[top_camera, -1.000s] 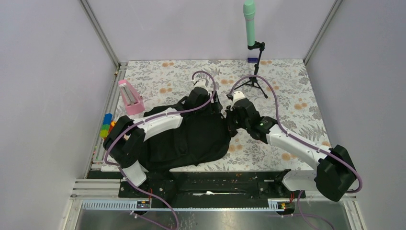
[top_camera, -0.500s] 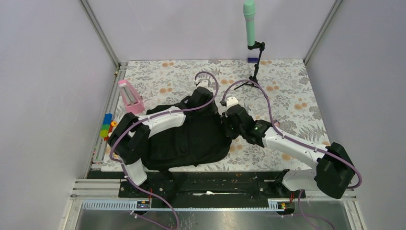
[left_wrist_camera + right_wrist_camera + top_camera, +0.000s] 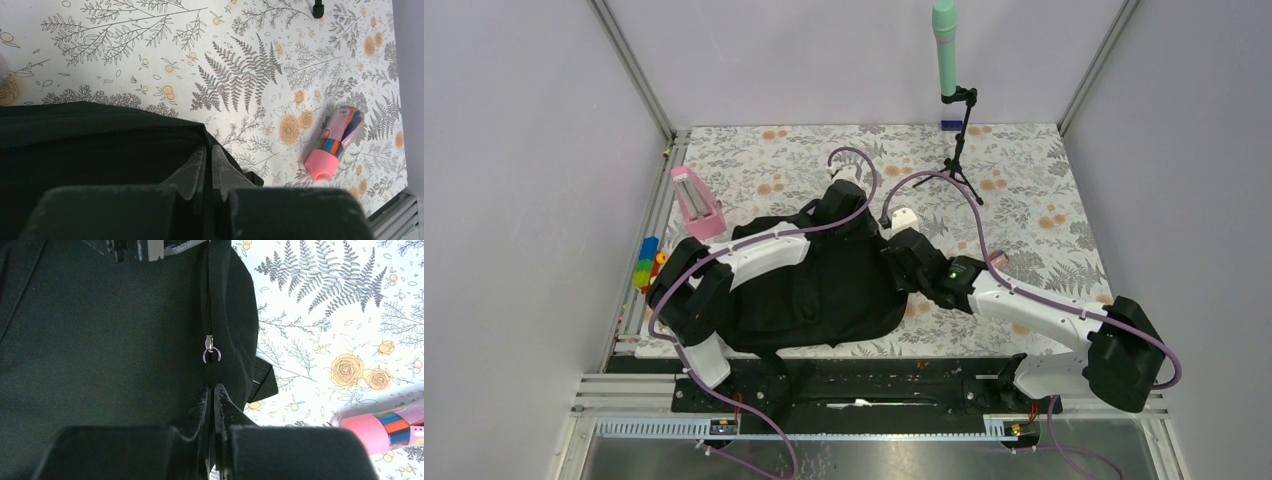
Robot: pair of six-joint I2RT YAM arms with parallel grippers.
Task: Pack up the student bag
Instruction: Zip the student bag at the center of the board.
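Observation:
The student bag (image 3: pixel 814 290), a big soft black backpack, lies flat mid-table on the floral cloth. My left gripper (image 3: pixel 844 212) reaches over it to its far right end. In the left wrist view, that gripper (image 3: pixel 209 150) is shut, pinching a strip of the bag's (image 3: pixel 100 145) black edge. My right gripper (image 3: pixel 898 262) sits at the bag's right side. Seen from the right wrist, that gripper (image 3: pixel 212 390) is shut on the bag's (image 3: pixel 100 340) fabric at the zip line, just below a small metal zip pull ring (image 3: pixel 211 355).
A pink-capped tube of coloured pens (image 3: pixel 335 142) lies on the cloth right of the bag, also visible as the pen tube (image 3: pixel 387 426). A pink stand (image 3: pixel 694 203) and coloured blocks (image 3: pixel 646 262) sit at the left edge. A green-topped tripod (image 3: pixel 954 150) stands at the back.
My left gripper has closed from wide open onto the bag's far end. My right arm, still shut, has moved slightly nearer along the bag's side.

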